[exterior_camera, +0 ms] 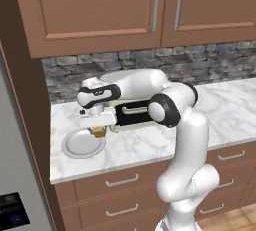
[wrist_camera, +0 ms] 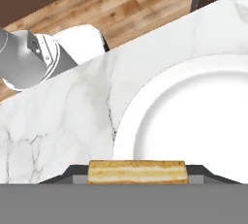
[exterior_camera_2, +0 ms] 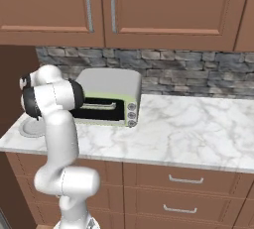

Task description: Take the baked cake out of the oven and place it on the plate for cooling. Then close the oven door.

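End effector (exterior_camera: 98,131) clamped on the baked cake (exterior_camera: 98,132), poised just above the plate's (exterior_camera: 80,145) right back rim. Plate sits on marble countertop (exterior_camera: 150,140), beside green toaster oven (exterior_camera_2: 106,101).

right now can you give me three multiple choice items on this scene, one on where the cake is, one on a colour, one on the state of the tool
1. Where is the baked cake?
A. inside the green toaster oven
B. held over the plate's right rim
C. lying on the floor

2. What colour is the plate?
A. light grey-white
B. dark red
C. black

3. What state is the tool in?
A. open, holding nothing
B. shut on the plate's rim
C. shut on the baked cake

Answers:
1. B, the left base view shows the cake at the plate's right edge under the hand.
2. A, it looks pale in the left base and hand views.
3. C, the hand view shows the cake between the tips.
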